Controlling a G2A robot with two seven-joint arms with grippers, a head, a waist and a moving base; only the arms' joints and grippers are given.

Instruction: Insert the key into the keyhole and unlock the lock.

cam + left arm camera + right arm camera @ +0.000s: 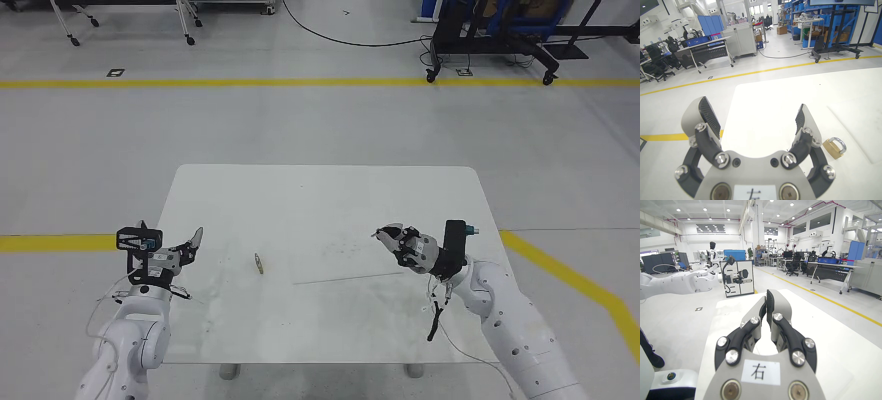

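Brass padlock point(834, 150) upright on the bench point(330, 200), tiny from above, shackle pointing up, left gripper point(753, 106) fingers spread, right gripper point(767, 295) fingers pressed together.

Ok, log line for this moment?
left jaws open, apart from padlock | right jaws shut above table | padlock standing on table, untouched

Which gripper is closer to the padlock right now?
Left. The left gripper is open, off to the left of the padlock; the right gripper, shut, is clearly farther off on the padlock's other side.
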